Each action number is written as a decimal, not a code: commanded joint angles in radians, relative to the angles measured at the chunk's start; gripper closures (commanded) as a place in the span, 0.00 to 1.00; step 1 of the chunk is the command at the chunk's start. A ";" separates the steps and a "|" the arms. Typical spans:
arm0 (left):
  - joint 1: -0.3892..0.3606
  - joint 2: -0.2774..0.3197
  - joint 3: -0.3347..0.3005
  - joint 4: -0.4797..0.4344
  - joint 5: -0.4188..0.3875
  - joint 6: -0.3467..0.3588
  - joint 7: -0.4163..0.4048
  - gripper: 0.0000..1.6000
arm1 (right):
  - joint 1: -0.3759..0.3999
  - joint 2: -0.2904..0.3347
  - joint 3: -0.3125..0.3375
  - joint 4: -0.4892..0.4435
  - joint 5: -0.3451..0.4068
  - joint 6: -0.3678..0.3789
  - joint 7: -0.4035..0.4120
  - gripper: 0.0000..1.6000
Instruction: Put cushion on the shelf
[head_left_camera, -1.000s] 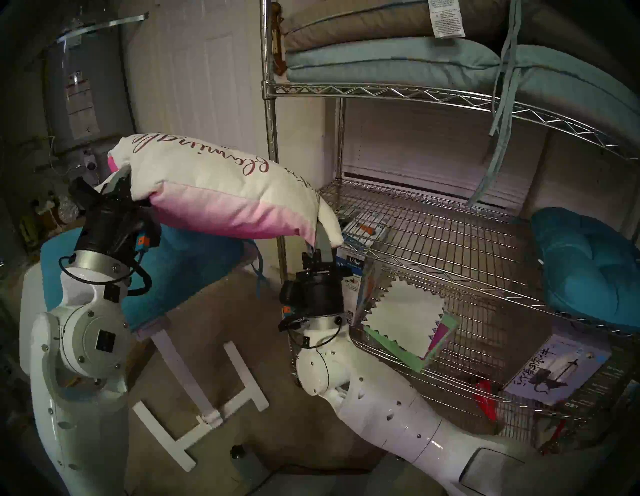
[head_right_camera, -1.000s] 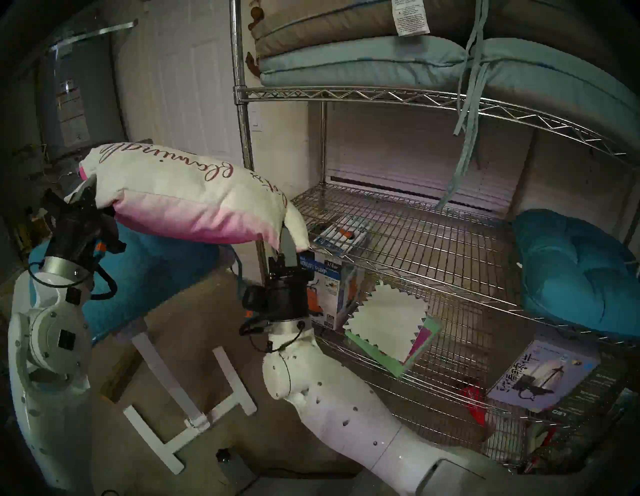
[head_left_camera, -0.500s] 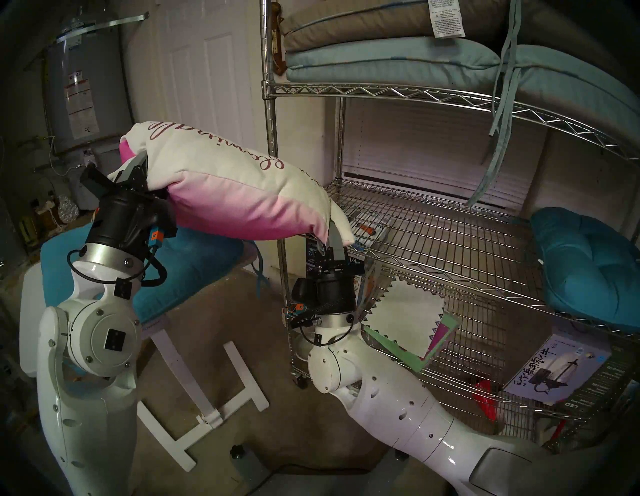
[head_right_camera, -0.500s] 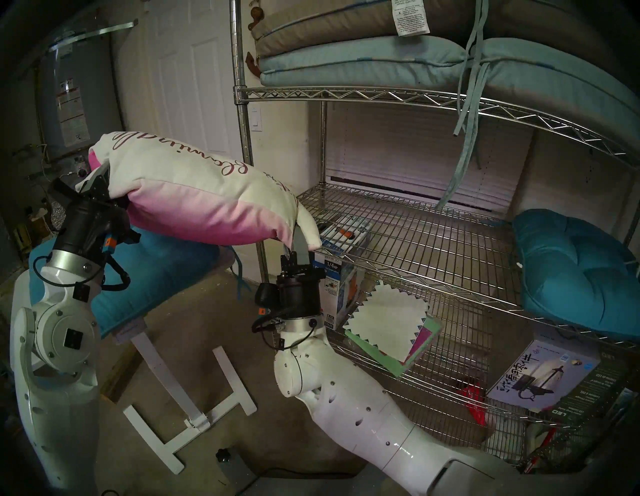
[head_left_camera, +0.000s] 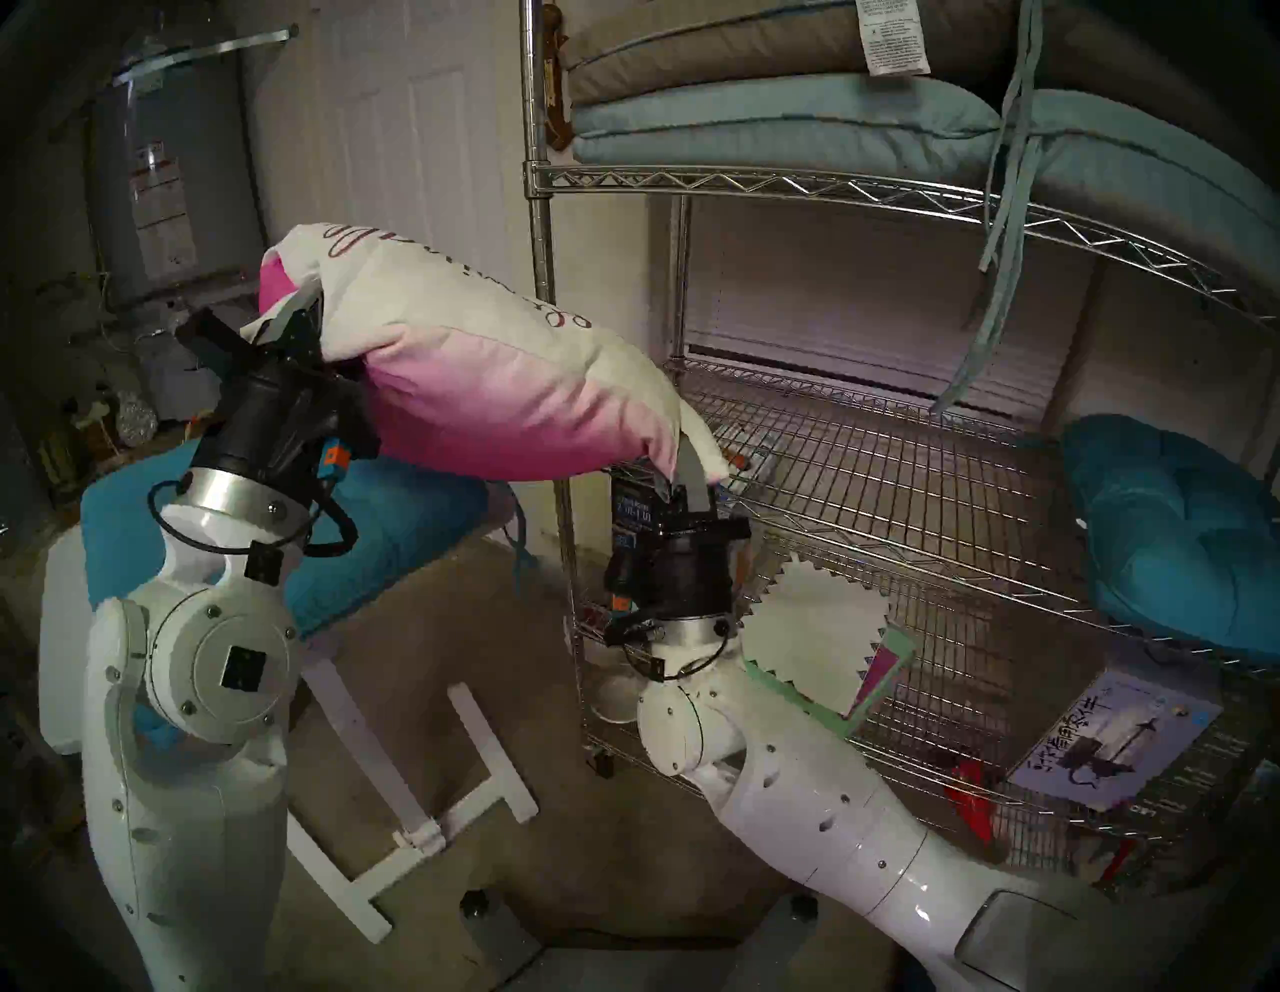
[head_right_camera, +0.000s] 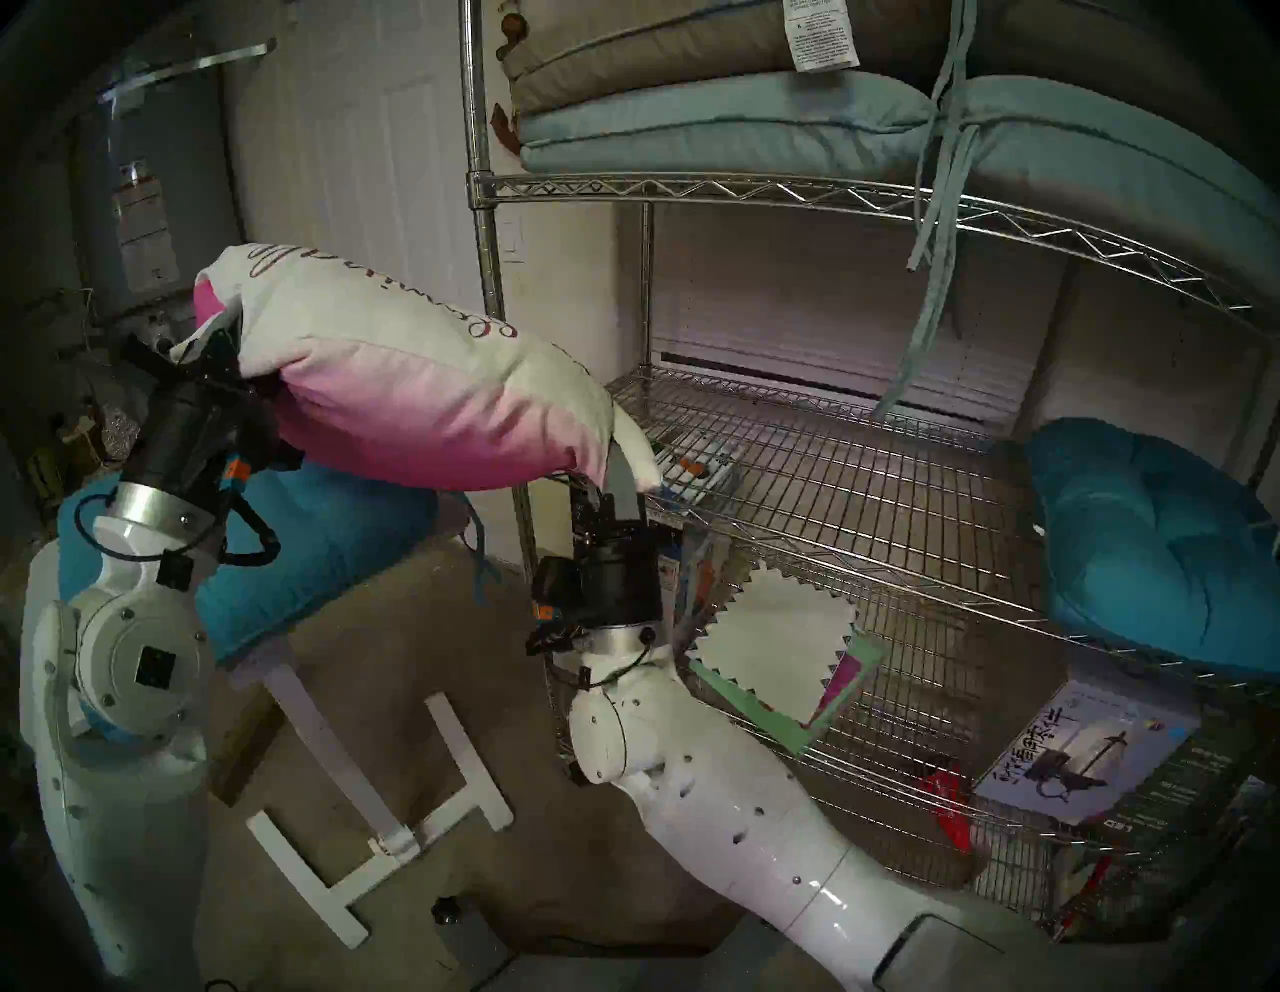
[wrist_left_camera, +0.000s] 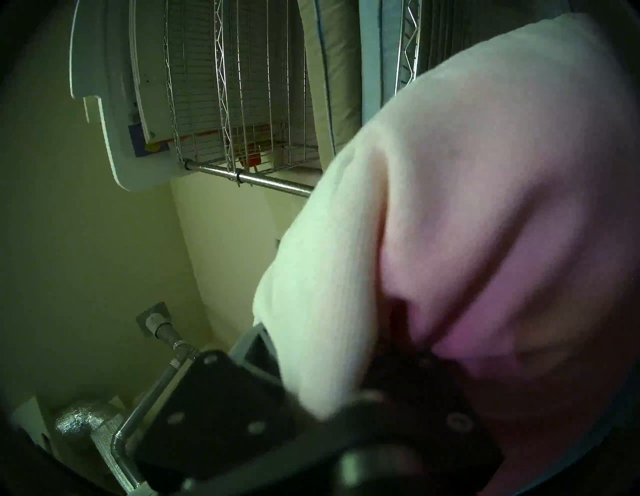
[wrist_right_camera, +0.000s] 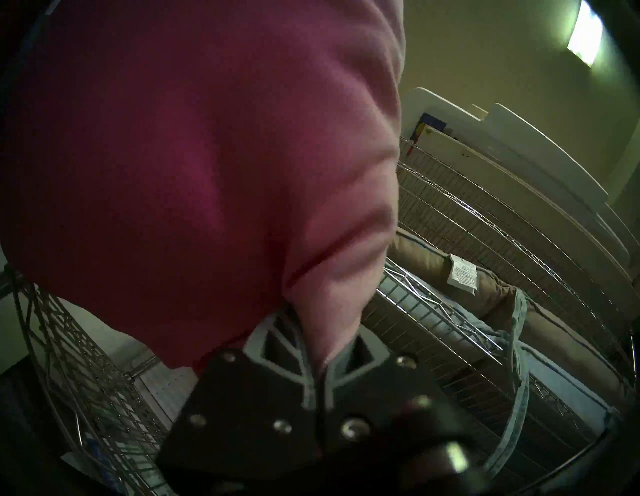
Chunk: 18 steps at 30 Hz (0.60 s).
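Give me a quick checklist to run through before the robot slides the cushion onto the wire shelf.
1. Left gripper shut on the cushion corner: ok.
2. Right gripper shut on the opposite corner: ok.
3. Cushion clear of the front post: cannot tell; they overlap in both head views.
4. Middle tier of the shelf has free room: ok; its left and centre are bare wire, and the teal cushion sits at the far right.
5. Cushion's leading corner above the tier's front edge: ok, barely.
6. Hanging ties out of the path: cannot tell.
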 joint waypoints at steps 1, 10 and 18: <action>-0.035 0.005 0.022 -0.007 -0.005 0.003 -0.014 1.00 | 0.014 0.032 0.042 -0.075 -0.002 0.000 -0.031 1.00; -0.071 0.005 0.040 -0.007 -0.015 0.009 -0.041 1.00 | 0.020 0.074 0.080 -0.105 -0.003 -0.004 -0.018 1.00; -0.102 0.006 0.052 -0.007 -0.026 0.023 -0.069 1.00 | 0.020 0.115 0.119 -0.130 -0.005 -0.007 -0.008 1.00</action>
